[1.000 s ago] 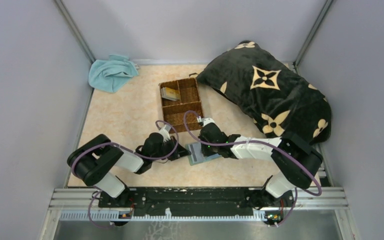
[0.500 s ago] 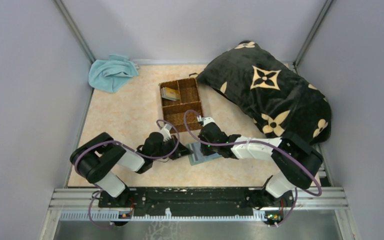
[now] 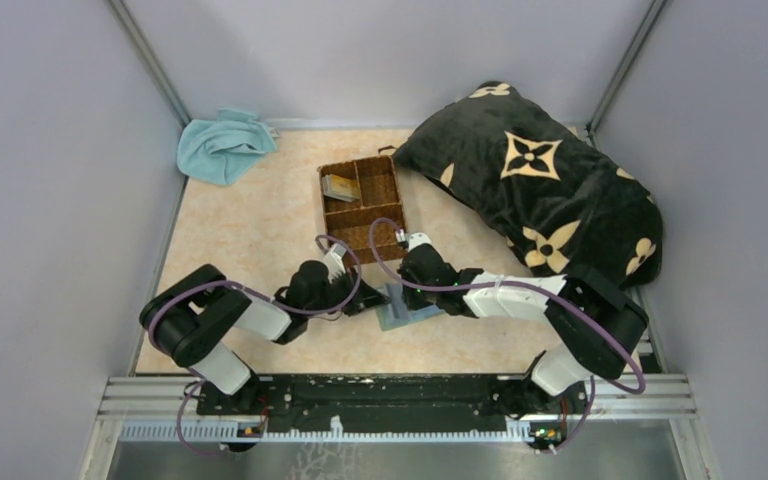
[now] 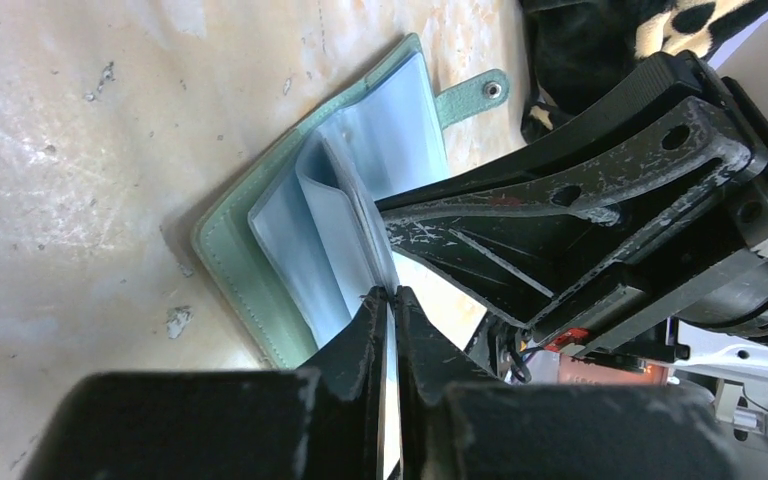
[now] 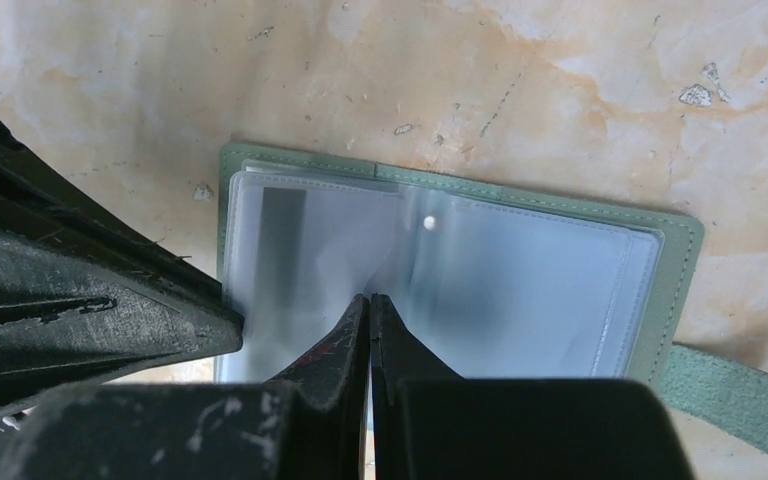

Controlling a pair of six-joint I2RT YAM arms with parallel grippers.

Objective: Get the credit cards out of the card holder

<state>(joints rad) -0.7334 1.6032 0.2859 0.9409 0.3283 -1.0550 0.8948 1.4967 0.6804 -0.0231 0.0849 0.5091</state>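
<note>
The grey-green card holder (image 3: 407, 314) lies open on the table between my two grippers, its pale blue pockets up (image 5: 520, 290). My left gripper (image 3: 368, 297) is shut on a thin pale blue pocket leaf that stands up from the card holder (image 4: 250, 270); its tips (image 4: 390, 292) meet at the leaf's edge. My right gripper (image 3: 398, 293) is shut, its tips (image 5: 370, 297) holding nothing, just over the middle of the pockets. I cannot make out any card inside the pockets. A small stack of credit cards (image 3: 340, 187) lies in the basket's far left compartment.
A brown wicker three-part basket (image 3: 401, 205) stands just beyond the grippers. A light-blue towel (image 3: 222, 143) lies at the far left corner. A large black patterned pillow (image 3: 540, 180) fills the right side. The card holder's snap strap (image 4: 475, 95) sticks out sideways.
My left gripper has risen slightly. The right arm has hardly moved.
</note>
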